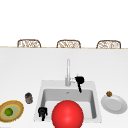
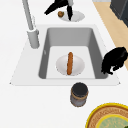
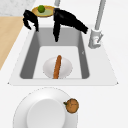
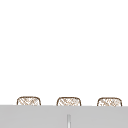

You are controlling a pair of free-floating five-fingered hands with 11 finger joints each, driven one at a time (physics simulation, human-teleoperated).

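While the right robot hand (image 1: 79, 80) hangs beside the faucet (image 1: 68, 72) with straight, relaxed fingers pointing down into the sink (image 2: 100, 53), the left robot hand (image 1: 42, 111) hovers curled and empty over the sink's front left rim; a sausage (image 2: 70, 63) lies across a bowl (image 2: 79, 65) in the basin below.

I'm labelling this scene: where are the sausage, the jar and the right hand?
sausage (image 2: 70, 63): left side view, its middle.
jar (image 2: 79, 94): left side view, its side below the lid.
right hand (image 1: 80, 80): front view, its palm.
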